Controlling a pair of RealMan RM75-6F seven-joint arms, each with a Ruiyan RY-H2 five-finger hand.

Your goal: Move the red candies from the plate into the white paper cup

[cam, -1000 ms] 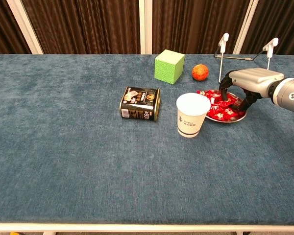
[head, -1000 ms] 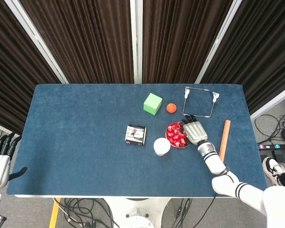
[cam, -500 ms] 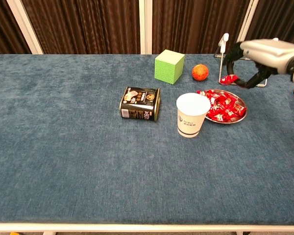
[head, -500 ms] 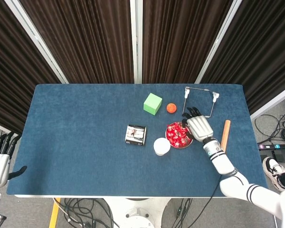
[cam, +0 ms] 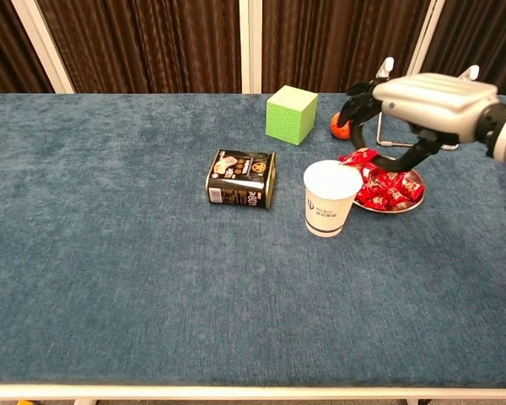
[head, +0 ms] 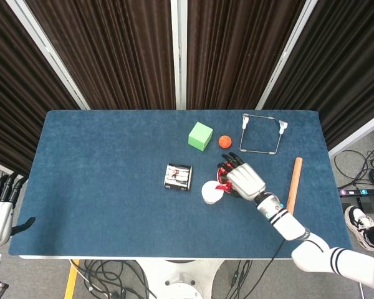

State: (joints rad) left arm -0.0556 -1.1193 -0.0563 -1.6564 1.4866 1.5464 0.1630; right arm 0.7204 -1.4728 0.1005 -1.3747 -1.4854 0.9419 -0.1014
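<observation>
1. Red candies (cam: pixel 388 189): small shiny red wrapped pcs w/ white marks, heaped on the plate (cam: pixel 415 199), a shallow silver-rimmed dish. In chest view the heap sits just below and behind your right hand (cam: pixel 422 99); in head view that hand covers most of it.
2. Held candy (cam: pixel 359 158): one red pc pinched in your right hand's curled fingers (cam: pixel 352 108), hanging under the palm, right over the near-left edge of the plate and just above the cup rim.
3. White paper cup (cam: pixel 330 198): upright, open top, small print on the side. Stands just left of the plate, below and slightly left of your right hand. Head view: cup (head: pixel 212 192) touches the hand's left edge in the picture.
4. Right hand (head: pixel 242 179): raised off the table, palm down, fingers closed on the candy.
5. Left hand (head: pixel 0 208): off the table's left edge, well apart from all items, fingers up and spread, holds nothing.
6. Dark tin (cam: pixel 241 178): on its side, left of the cup, farther from your right hand.
7. Green cube (cam: pixel 292 114), orange ball (cam: pixel 341 126): beyond the cup; the ball partly behind your right hand's fingers.
8. Wire frame (head: pixel 260 132), wooden rod (head: pixel 294 183): beyond and to the right of your right hand.
</observation>
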